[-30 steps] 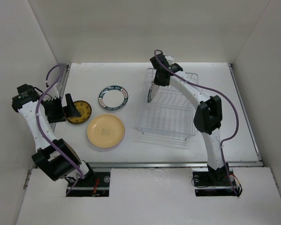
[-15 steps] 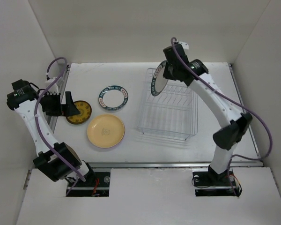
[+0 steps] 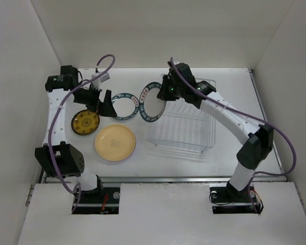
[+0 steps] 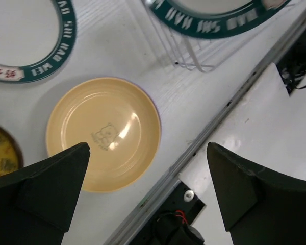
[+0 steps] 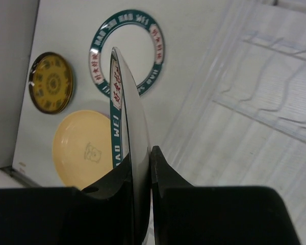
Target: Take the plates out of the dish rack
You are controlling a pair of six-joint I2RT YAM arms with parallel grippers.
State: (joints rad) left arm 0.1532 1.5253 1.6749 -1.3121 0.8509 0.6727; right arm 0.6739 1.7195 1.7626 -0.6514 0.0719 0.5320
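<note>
My right gripper (image 3: 167,92) is shut on the rim of a white plate with a teal lettered rim (image 3: 152,102) and holds it tilted in the air just left of the wire dish rack (image 3: 186,122). In the right wrist view the plate (image 5: 126,117) stands edge-on between my fingers (image 5: 163,173). A matching teal-rimmed plate (image 3: 126,108), a mustard dark-rimmed plate (image 3: 85,122) and a pale yellow plate (image 3: 115,143) lie flat on the table. My left gripper (image 3: 103,105) is open and empty above the lying teal plate's left edge. No plates show in the rack.
The left wrist view looks down on the yellow plate (image 4: 103,133), the lying teal plate (image 4: 35,51), the held plate (image 4: 219,20), the rack's corner wires (image 4: 186,51) and the table's front rail (image 4: 214,127). White walls enclose the table.
My right arm has carried the teal-rimmed plate from the rack's far left end leftward and up, out past the rack. My left arm has swung from the far left to above the lying teal plate.
</note>
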